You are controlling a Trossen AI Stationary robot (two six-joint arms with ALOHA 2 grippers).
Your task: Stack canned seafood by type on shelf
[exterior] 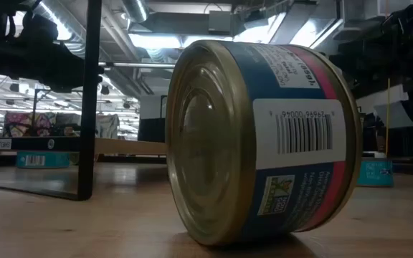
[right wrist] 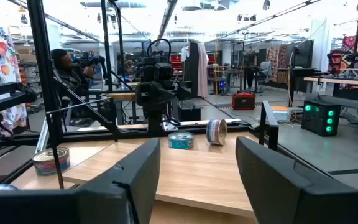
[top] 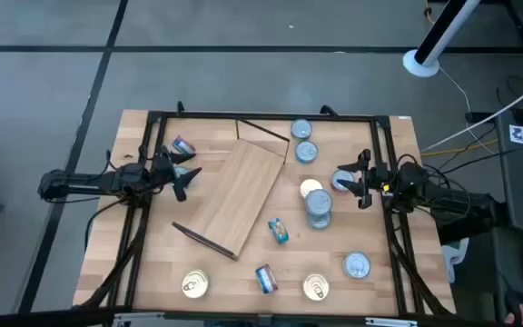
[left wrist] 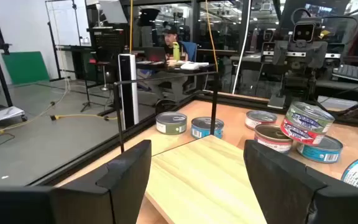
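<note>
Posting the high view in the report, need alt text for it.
Seen from above, a plywood shelf lies at an angle on the slatted table with round seafood cans scattered mostly to its right and along the near edge. The left hand and right hand sit open on either side, holding nothing.

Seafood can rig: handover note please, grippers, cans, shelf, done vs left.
Left gripper: open, empty, at the shelf's left edge.
Right gripper: open, empty, right of the stack of cans.
Shelf lies tilted mid-table, nothing on it.
Remaining cans loose on the table: two at the far edge, two far left, one beside the right gripper, five near the front, two of them on their sides.
Done: one small stack off the shelf. Left: shelving everything by type.
</note>
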